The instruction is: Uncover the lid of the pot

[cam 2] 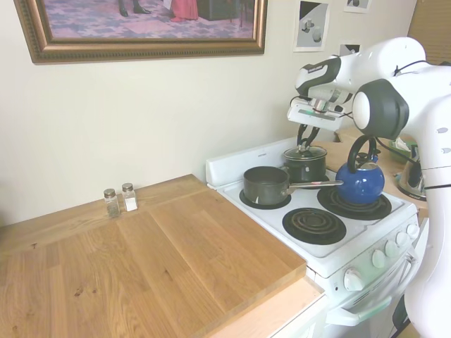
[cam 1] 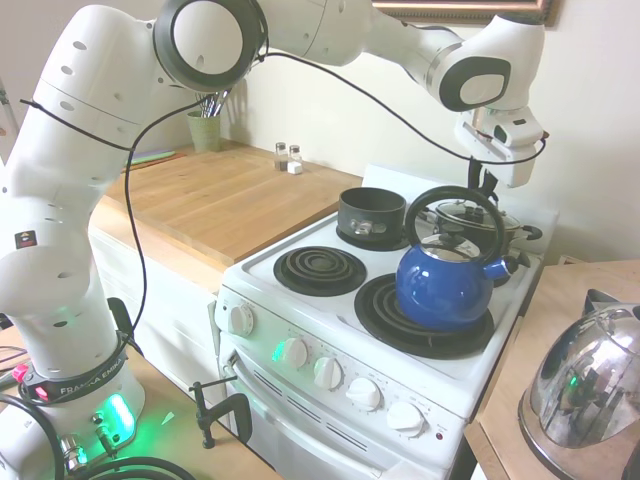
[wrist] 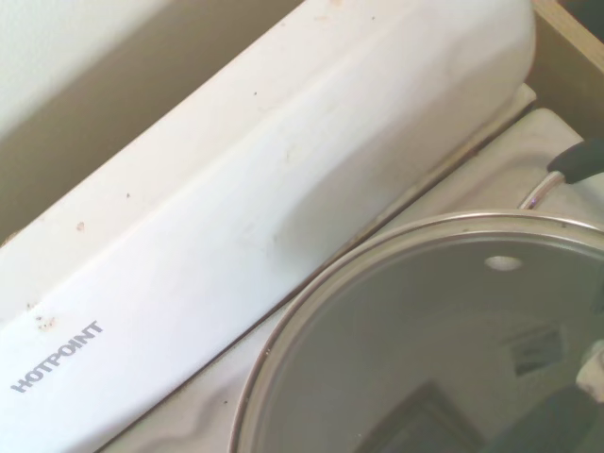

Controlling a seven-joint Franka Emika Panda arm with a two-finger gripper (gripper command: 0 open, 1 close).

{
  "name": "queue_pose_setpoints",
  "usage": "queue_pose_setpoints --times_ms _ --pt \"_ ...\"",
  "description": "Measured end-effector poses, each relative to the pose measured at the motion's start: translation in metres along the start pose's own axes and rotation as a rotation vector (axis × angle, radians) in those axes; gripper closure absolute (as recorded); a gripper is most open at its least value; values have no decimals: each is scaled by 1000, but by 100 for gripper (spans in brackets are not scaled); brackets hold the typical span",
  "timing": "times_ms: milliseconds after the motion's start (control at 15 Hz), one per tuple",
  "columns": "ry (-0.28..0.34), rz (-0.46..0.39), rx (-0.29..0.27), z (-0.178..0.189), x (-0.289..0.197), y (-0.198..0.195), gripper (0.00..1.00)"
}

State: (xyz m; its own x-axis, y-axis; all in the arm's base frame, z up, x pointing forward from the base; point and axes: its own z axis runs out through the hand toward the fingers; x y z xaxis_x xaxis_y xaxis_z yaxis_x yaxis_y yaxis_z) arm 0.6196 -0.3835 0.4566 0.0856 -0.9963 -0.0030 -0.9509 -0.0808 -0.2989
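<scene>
The pot (cam 2: pixel 304 169) is a low dark one on the stove's back right burner, also seen behind the kettle (cam 1: pixel 500 232). The glass lid (cam 2: pixel 305 152) with its metal rim lies flat on it. My gripper (cam 2: pixel 305 144) comes straight down onto the lid's centre, and its dark fingers (cam 2: pixel 299 134) narrow together at the small knob. From the first exterior view the gripper (cam 1: pixel 487 192) drops behind the kettle's handle and the knob is hidden. The wrist view is filled by the lid (wrist: pixel 425 349) close up, its rim curving beside the stove's white back panel (wrist: pixel 236 217).
A blue kettle (cam 1: pixel 445 282) stands on the front right burner, close in front of the pot. A smaller dark pot (cam 2: pixel 266 184) with a long handle sits on the back left burner. A wooden counter (cam 2: pixel 141 260) holds two shakers (cam 2: pixel 120 201). A chrome kettle (cam 1: pixel 585 390) stands beside the stove.
</scene>
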Motion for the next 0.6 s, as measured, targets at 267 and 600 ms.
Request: queue_pose_setpoints --times_ms 267,600 --pt "-6 9 6 0 -1 -1 100" --pt "-4 23 31 -6 -1 5 100"
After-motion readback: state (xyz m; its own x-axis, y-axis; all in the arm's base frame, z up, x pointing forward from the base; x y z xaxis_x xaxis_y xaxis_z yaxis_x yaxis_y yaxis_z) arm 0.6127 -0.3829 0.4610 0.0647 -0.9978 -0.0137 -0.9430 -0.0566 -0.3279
